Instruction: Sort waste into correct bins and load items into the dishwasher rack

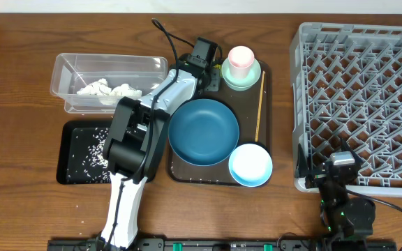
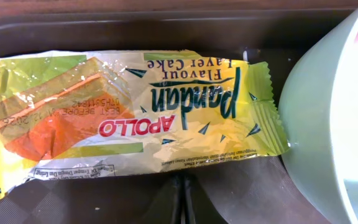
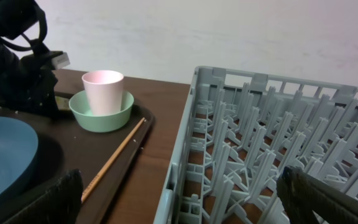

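Observation:
The green-and-yellow wrapper [image 2: 135,112] lies flat on the dark brown serving tray [image 2: 73,199], beside the mint green dish [image 2: 328,124]. My left gripper [image 2: 184,186] is shut, its fingertips pinched together at the wrapper's near edge. From overhead, the left gripper [image 1: 211,68] hides the wrapper. The pink cup [image 1: 241,59] stands in the mint dish [image 1: 251,78]. On the tray also sit the dark blue bowl [image 1: 203,131], the light blue bowl [image 1: 250,165] and the wooden stick [image 1: 259,104]. My right gripper [image 3: 179,193] is open over the near-left corner of the dishwasher rack [image 1: 361,97], holding nothing.
A clear tub [image 1: 68,73] at the back left holds tissue wads [image 1: 107,89]. In front of it, a black tray [image 1: 75,174] holds scattered rice [image 1: 96,150]. A few grains lie on the table near it. My left arm stretches across the tray's left side.

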You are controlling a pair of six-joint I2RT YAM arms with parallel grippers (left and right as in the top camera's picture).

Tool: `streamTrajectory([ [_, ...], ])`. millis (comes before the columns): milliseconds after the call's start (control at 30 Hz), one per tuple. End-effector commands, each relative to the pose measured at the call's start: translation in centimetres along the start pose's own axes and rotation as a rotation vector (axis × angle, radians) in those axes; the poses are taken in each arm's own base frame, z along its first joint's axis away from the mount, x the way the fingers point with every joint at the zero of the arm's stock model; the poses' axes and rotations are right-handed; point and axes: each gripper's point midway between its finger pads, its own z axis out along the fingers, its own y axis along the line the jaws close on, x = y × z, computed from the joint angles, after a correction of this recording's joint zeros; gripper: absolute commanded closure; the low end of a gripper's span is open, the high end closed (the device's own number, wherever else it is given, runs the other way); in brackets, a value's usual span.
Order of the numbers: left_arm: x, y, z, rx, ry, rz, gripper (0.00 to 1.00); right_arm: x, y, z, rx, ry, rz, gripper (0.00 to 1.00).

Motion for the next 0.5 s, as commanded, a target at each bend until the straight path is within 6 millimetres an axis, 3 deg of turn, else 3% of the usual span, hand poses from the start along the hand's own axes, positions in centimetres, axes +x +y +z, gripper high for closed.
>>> streamTrajectory([
  [0, -0.1, 0.3, -0.6, -0.008, 0.001, -0.006, 0.94, 0.1, -0.4, 0.0, 0.020, 0.003, -0.012, 0.01],
  [67, -0.5, 0.1, -1.6, -0.005, -0.009, -0.005, 0.88, 0.1, -0.4, 0.0, 0.020, 0.003, -0.012, 0.01],
  [100, -0.8, 0.0, -2.0, -0.003, -0.015, -0.006, 0.76, 0.1, -0.4, 0.0, 0.020, 0.003, -0.012, 0.01],
  [200, -1.1, -0.1, -3.0, 0.001, -0.022, -0.122, 0.71, 0.1, -0.4, 0.0, 0.020, 0.003, -0.012, 0.01],
  [267, -1.0, -0.1, -3.2, 0.001, -0.017, -0.249, 0.45, 0.1, -0.4, 0.0, 0.020, 0.003, -0.012, 0.01],
  [300, -1.0, -0.1, -3.2, 0.001, -0.017, -0.313, 0.37, 0.1, -0.4, 0.0, 0.020, 0.003, -0.012, 0.01],
  [467, -1.4, -0.2, -3.2, 0.013, -0.032, -0.540, 0.27, 0.1, -0.4, 0.0, 0.020, 0.003, -0.012, 0.01],
])
